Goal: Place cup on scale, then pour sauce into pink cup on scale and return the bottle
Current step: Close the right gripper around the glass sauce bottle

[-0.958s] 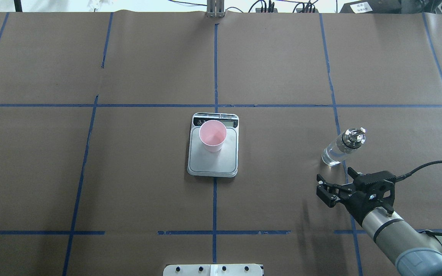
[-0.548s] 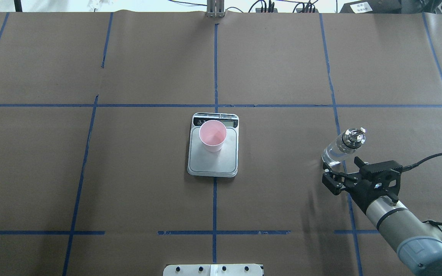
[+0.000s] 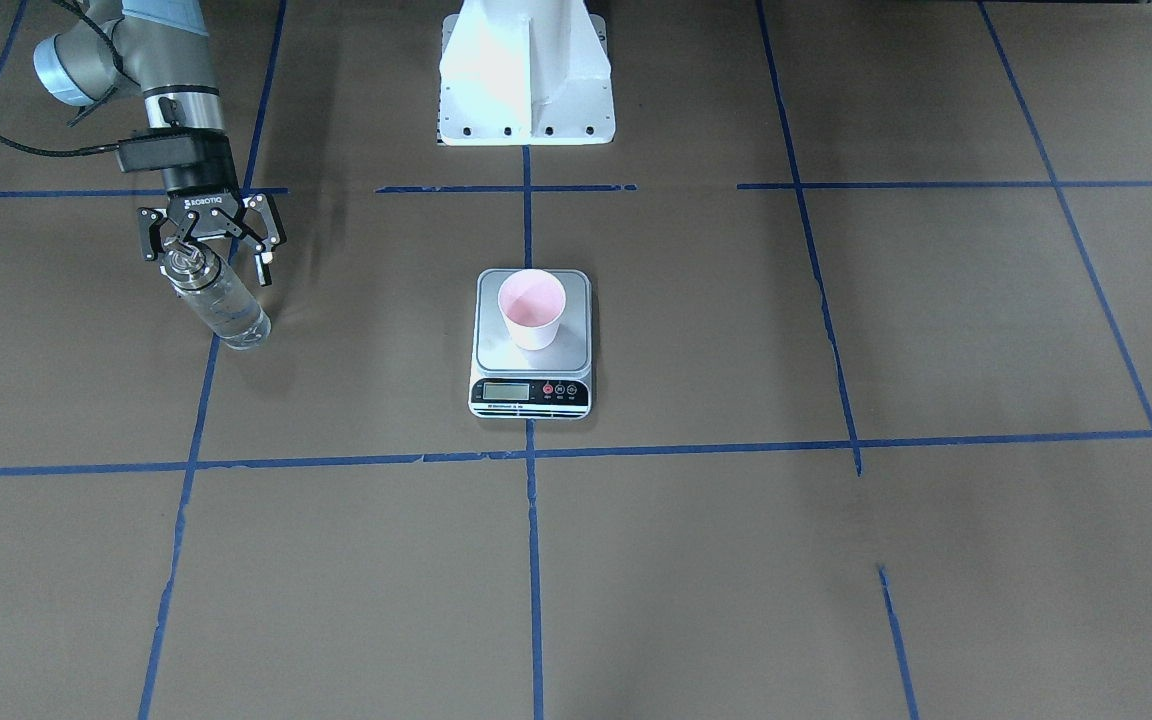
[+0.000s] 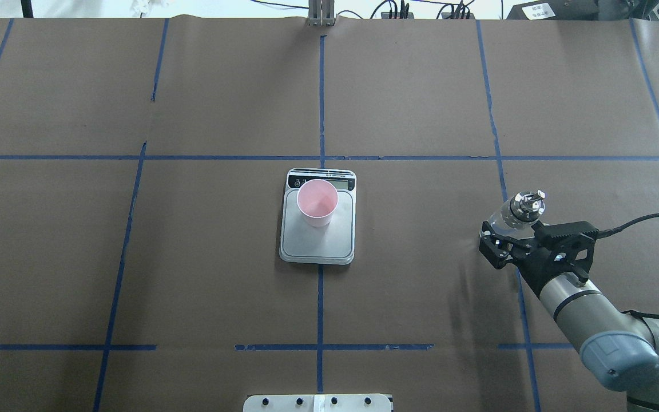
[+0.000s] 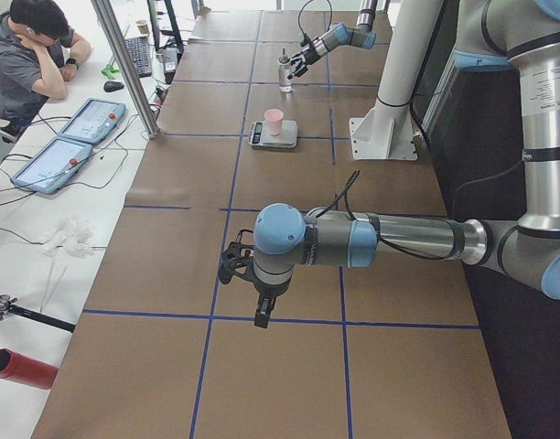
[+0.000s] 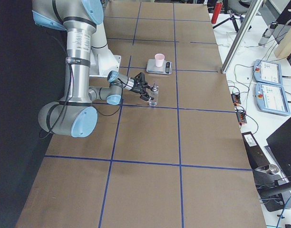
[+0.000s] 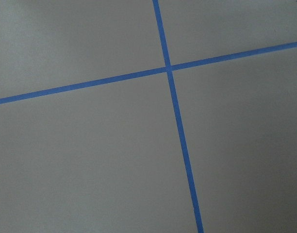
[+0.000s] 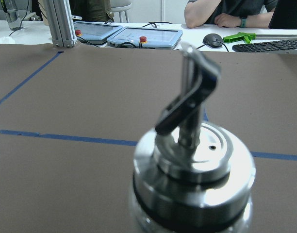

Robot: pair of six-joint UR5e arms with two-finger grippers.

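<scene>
**A:** What could go wrong from here?

**B:** The right gripper (image 3: 206, 265) has its jaws spread wide on either side of the glass bottle's (image 3: 226, 312) upper part, and it grips nothing. The bottle stands toward the table's (image 4: 421, 86) right end, well apart from the kitchen scale (image 3: 576, 345) at the middle. The pink cup (image 3: 532, 308) already sits on the scale. If the fingers close high on the smooth pourer cap (image 4: 527, 205), or off-centre, I'd expect the slim bottle to tip or slip. The clear sauce (image 3: 239, 325) could then spill.

**A:** And the left gripper (image 5: 232, 265)?

**B:** It shows only in the side view, so I cannot tell how its jaws stand.

**A:** Any writing?

**B:** "ROBOTIQ" in white on the right gripper. The scale's display and button marks are too small to read.
</scene>
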